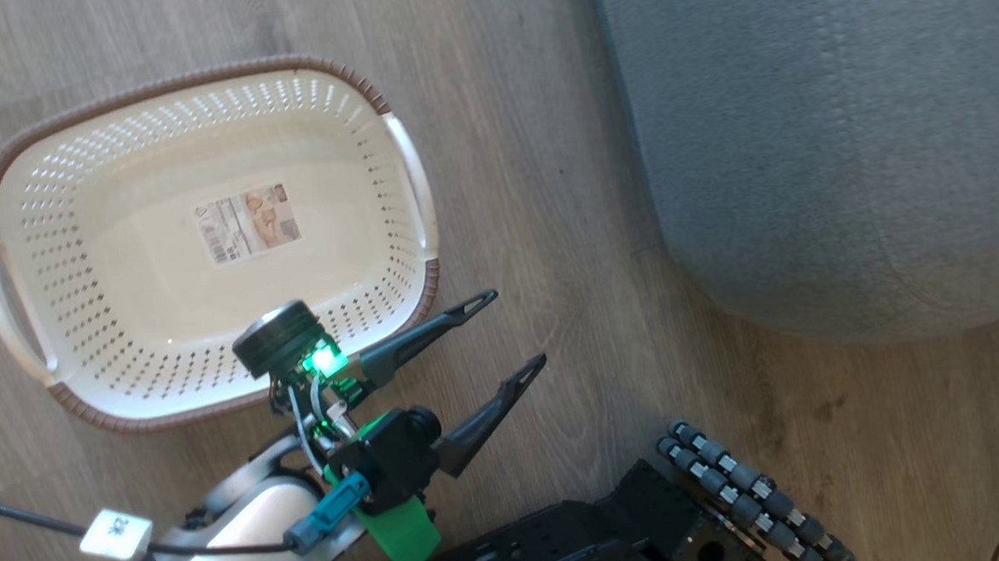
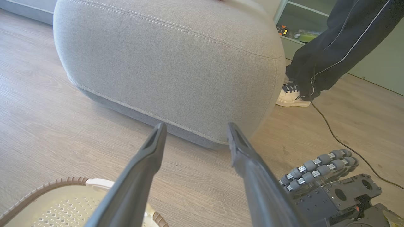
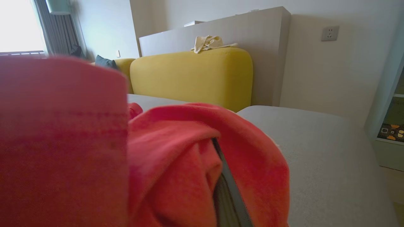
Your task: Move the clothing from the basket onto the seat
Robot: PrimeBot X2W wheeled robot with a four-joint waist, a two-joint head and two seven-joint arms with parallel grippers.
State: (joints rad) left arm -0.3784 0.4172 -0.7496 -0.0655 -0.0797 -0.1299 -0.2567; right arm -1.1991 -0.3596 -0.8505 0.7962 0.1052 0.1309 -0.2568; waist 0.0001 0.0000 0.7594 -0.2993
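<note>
The cream basket (image 1: 63,278) stands on the wood floor at the left, holding nothing but its label sticker (image 1: 249,223). My left gripper (image 1: 517,327) hovers open and empty just past the basket's near right corner. Its fingers point toward the grey seat (image 1: 833,126). In the left wrist view the left gripper (image 2: 195,126) faces the seat's rounded side (image 2: 170,56), with the basket rim (image 2: 47,186) at the lower left. In the right wrist view, red clothing (image 3: 157,157) is bunched around my right gripper (image 3: 216,148), which is shut on it above the seat's top (image 3: 315,151).
A person's dark trouser leg and white shoe (image 2: 293,94) stand beside the seat, with a thin cable (image 2: 341,135) trailing across the floor. My wheeled base (image 1: 750,490) sits at the bottom. A yellow backrest (image 3: 189,75) with a pale cloth (image 3: 208,42) on it rises behind the seat.
</note>
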